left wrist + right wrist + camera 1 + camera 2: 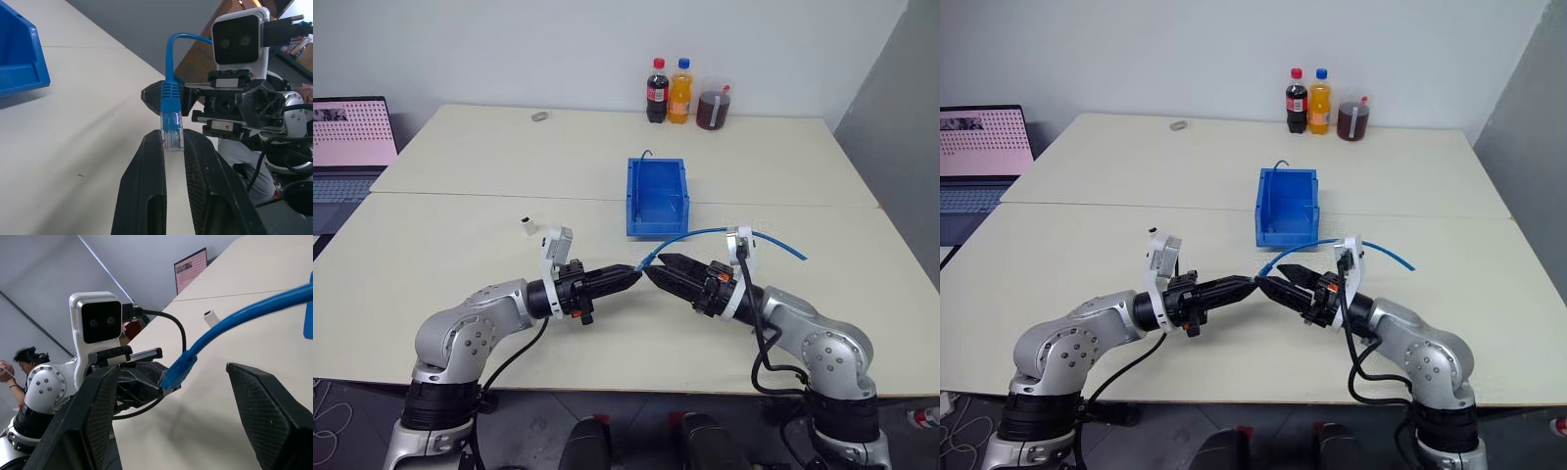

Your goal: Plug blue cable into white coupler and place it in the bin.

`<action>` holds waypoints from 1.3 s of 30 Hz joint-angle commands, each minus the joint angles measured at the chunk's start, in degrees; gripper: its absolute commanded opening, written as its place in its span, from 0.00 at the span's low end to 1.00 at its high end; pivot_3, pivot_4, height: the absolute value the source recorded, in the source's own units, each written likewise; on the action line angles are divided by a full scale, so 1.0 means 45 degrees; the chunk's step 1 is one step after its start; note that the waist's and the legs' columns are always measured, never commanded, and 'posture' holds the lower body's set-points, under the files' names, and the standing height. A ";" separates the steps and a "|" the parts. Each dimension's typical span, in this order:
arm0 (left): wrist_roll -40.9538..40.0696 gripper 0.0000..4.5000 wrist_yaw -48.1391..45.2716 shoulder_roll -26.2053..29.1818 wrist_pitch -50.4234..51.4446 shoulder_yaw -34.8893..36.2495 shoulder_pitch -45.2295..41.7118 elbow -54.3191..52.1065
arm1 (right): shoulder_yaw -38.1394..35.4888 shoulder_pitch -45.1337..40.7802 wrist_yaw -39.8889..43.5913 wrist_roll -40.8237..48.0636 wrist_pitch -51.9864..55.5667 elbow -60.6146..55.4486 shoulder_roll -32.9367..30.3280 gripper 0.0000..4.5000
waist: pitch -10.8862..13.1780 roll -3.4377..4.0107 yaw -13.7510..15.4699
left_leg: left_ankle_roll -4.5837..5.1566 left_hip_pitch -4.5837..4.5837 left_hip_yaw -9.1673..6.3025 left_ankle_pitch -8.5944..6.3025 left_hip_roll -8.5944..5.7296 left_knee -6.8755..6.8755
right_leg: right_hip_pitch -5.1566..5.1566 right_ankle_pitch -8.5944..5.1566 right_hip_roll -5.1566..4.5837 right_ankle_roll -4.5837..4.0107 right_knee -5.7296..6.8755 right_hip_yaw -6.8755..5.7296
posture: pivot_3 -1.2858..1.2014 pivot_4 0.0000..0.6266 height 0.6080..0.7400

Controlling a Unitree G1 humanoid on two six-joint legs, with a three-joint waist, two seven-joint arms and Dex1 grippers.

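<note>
The left wrist view showed the left claw [172, 147] pinching the blue cable [171, 100] by its clear plug; the right claw [176, 431] stood spread. On the counter [460, 245], the white coupler [528, 225] lay apart, near the bin [656, 199].

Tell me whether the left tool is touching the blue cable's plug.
Touching. In the left wrist view the left tool has both fingers closed against the clear plug of the blue cable, pinching it between their tips.

- I see my left hand [1246, 285] pinched onto the plug end of the thin light-blue cable [1332, 244], raised above the pale worktop [1087, 196].
- My right hand [1270, 285], fingers parted, meets it tip to tip.
- The bright-blue rectangular plastic bin [1288, 207] sits just beyond.
- The tiny white coupler block [1152, 233] lies near my left wrist.
</note>
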 commanded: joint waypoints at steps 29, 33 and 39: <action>0.1262 0.23 -0.1250 0.0776 -0.1639 -0.0373 -0.0087 0.0288 | 0.0644 -0.0755 0.0793 0.0607 -0.0558 0.0733 0.0076 0.02 | 0.0005 0.0005 -0.0003 | 0.0000 -0.0001 0.0015 0.0000 0.0001 -0.0010 | -0.0012 -0.0001 -0.0002 -0.0001 -0.0009 0.0012 | 0.52 0.24 1.00; 0.1799 0.41 -0.1573 0.1135 -0.2207 -0.0475 0.0296 0.0158 | 0.0650 -0.0705 0.0716 0.0511 -0.0663 0.0722 0.0032 0.02 | 0.0007 0.0008 -0.0004 | 0.0000 -0.0004 0.0019 0.0000 0.0002 -0.0017 | -0.0023 -0.0003 -0.0001 -0.0004 -0.0009 0.0017 | 0.52 0.24 1.00; 0.2949 0.70 -0.0870 0.1667 -0.3233 0.0023 0.1601 -0.0325 | 0.0652 -0.0609 0.0490 -0.0105 -0.1148 0.0874 -0.0120 0.02 | 0.0009 0.0009 -0.0011 | 0.0000 -0.0015 0.0035 -0.0001 0.0006 -0.0030 | -0.0053 -0.0005 -0.0002 -0.0008 -0.0012 0.0034 | 0.52 0.24 1.00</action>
